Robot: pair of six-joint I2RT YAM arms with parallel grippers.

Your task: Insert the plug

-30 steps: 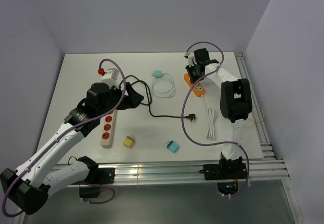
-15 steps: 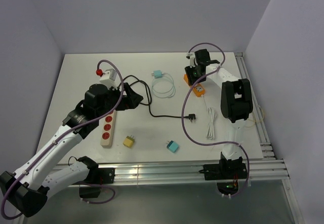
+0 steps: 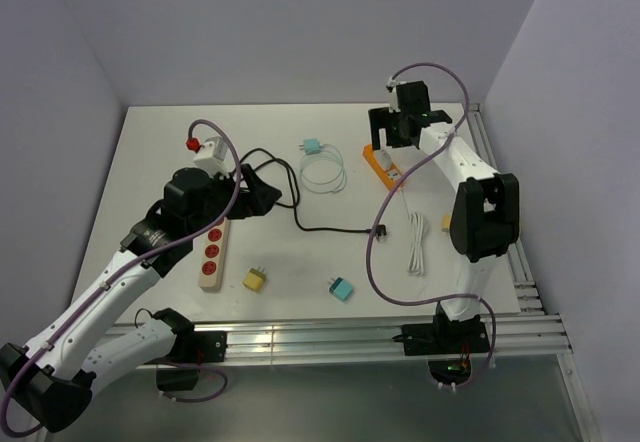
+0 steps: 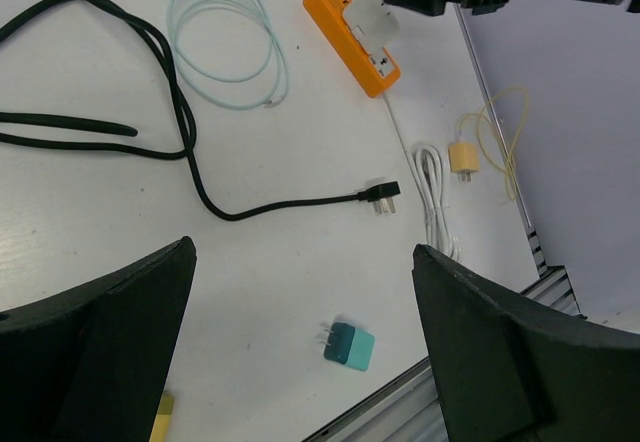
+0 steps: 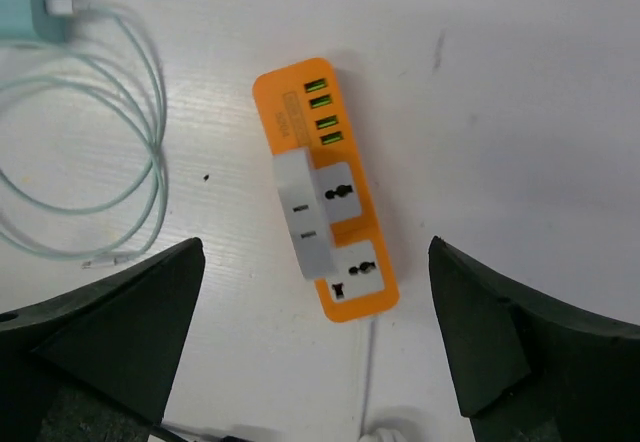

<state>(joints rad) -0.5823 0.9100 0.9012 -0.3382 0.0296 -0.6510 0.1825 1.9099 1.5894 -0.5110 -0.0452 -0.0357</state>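
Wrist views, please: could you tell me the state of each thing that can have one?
Left gripper: jaws open, empty.
Right gripper: jaws open, empty.
Orange strip: white adapter seated in it, end socket free.
Black plug: unplugged, lying loose.
Corded teal charger: cable attached, coiled.
White cable: bundled.

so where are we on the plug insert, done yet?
Looks done: the white adapter sits on the orange power strip over one socket and appears seated. In hand: nothing; the right end effector hangs open above the strip, and the left end effector is open and empty too. Left: probably only confirming the seating. A black plug lies loose on the table; I cannot tell whether it counts.
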